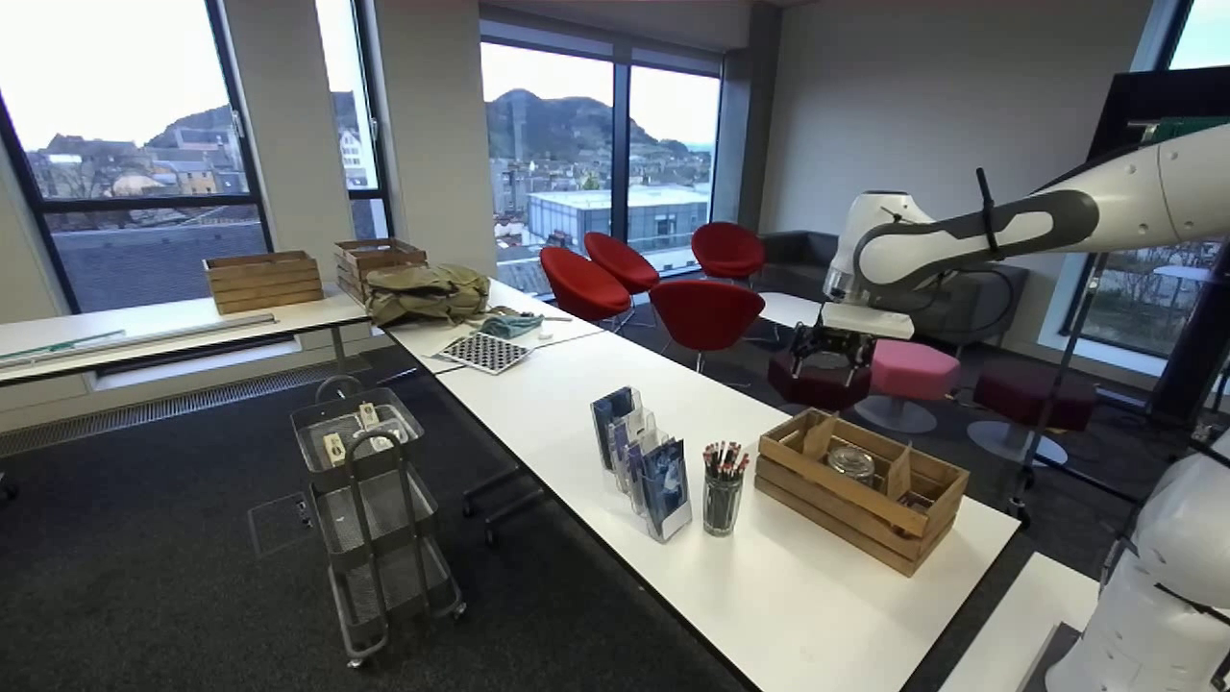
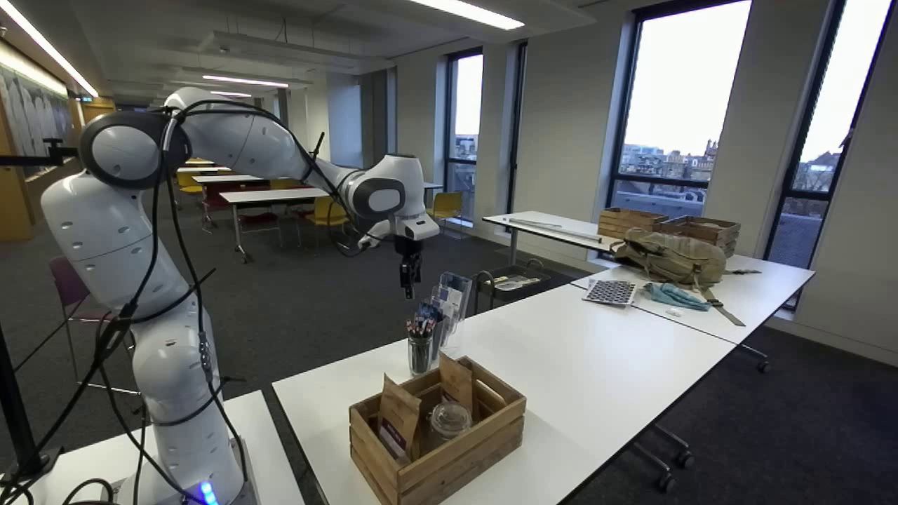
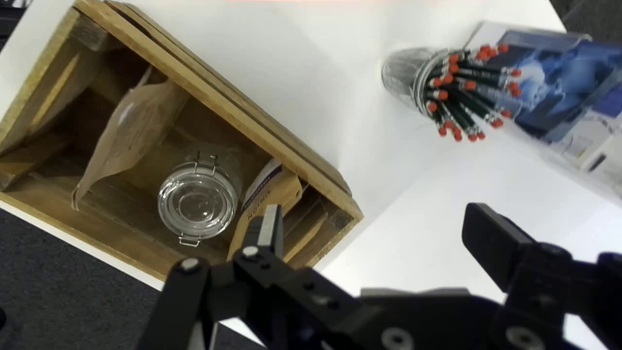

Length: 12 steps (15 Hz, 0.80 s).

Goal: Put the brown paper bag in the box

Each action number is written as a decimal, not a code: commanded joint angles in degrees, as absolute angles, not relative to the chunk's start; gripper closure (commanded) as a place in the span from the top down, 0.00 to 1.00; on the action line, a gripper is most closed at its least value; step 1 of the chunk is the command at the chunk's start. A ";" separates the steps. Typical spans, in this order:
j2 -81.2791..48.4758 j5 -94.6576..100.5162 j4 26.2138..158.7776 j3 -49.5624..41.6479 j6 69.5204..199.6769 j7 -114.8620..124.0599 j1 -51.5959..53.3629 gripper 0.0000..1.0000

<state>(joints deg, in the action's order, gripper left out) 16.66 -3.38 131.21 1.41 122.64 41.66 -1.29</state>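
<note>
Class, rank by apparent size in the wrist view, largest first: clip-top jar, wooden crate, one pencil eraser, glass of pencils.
1. Wooden crate
2. Glass of pencils
3. Clip-top jar
4. One pencil eraser

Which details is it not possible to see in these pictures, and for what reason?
Part of one brown paper bag, in the wrist view: hidden by a gripper finger.
Rest of the leaflets, in the wrist view: cut off by the right edge.
Near bottom corner of the wooden crate, in an exterior view: cut off by the lower edge.
Bottom of the glass jar, in an exterior view: hidden by the crate's side.
</note>
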 commanded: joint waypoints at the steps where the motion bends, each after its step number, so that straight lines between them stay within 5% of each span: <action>1: 17.18 -6.02 130.34 2.11 115.07 33.14 0.33 1.00; 12: 15.35 -6.63 133.40 3.19 112.63 15.57 1.95 1.00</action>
<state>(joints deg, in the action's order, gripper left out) 15.36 -6.52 133.48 2.79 112.75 15.68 2.40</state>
